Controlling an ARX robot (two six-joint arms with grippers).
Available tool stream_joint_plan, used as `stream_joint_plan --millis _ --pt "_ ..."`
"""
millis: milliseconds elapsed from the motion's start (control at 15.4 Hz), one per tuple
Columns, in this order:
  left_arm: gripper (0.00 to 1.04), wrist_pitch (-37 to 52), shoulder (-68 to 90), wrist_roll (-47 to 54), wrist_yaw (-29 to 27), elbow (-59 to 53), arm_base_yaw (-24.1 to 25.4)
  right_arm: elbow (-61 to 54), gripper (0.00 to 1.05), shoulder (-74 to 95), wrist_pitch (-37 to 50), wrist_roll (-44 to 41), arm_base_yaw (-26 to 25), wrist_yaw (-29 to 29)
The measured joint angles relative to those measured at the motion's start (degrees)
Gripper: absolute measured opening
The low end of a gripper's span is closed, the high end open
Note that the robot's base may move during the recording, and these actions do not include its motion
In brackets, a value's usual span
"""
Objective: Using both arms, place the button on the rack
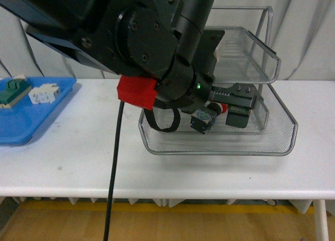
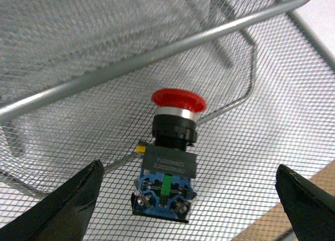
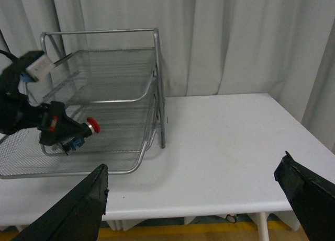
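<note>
The button (image 2: 170,162), red cap and black-and-blue body, lies on the mesh floor of the silver rack's (image 2: 157,53) bottom tier. My left gripper (image 2: 188,191) is open; its fingers (image 2: 63,209) stand wide on either side of the button without touching it. In the front view the left arm reaches into the rack (image 1: 272,141), with the button (image 1: 205,118) just by its gripper (image 1: 225,113). My right gripper (image 3: 192,199) is open and empty over the table, away from the rack (image 3: 157,68); it sees the button (image 3: 84,134) in the bottom tier.
A flat blue tray (image 1: 31,126) at the table's left holds a green-and-cream block (image 1: 13,90) and a white block (image 1: 44,93). The left arm's black cable (image 1: 114,173) hangs over the table's front. White table (image 3: 235,141) lies to the rack's right; curtains hang behind.
</note>
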Motion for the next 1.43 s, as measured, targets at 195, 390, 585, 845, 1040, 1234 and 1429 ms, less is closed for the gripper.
stream_joint_plan --millis 195,390,585,845,1040,1234,1429 --pt "0.98 9.31 -11.34 -0.74 -0.35 -10.71 1.40 0.00 0.98 0.00 0.02 0.00 0.00 0.00" --pt "0.88 31.45 -27.98 -1.86 -11.54 -34.42 9.29 0.00 0.98 0.00 0.00 0.00 0.00 -0.15" --pt "0.56 52.15 -42.53 2.80 -13.05 -57.29 21.27 0.00 0.98 0.00 0.00 0.00 0.00 -0.11" --pt "0.07 46.53 -61.64 3.45 -2.45 -76.22 31.21 0.00 0.98 0.00 -0.02 0.00 0.00 -0.13" --pt "0.02 42.03 -69.57 3.61 -2.62 -76.06 31.32 0.00 0.98 0.00 0.00 0.00 0.00 -0.11" --pt "0.02 35.12 -77.55 3.61 -2.62 -77.57 31.32 0.00 0.98 0.00 0.00 0.00 0.00 -0.11" --pt "0.02 29.03 -84.32 3.61 -2.62 -77.99 31.32 0.00 0.98 0.00 0.00 0.00 0.00 -0.11"
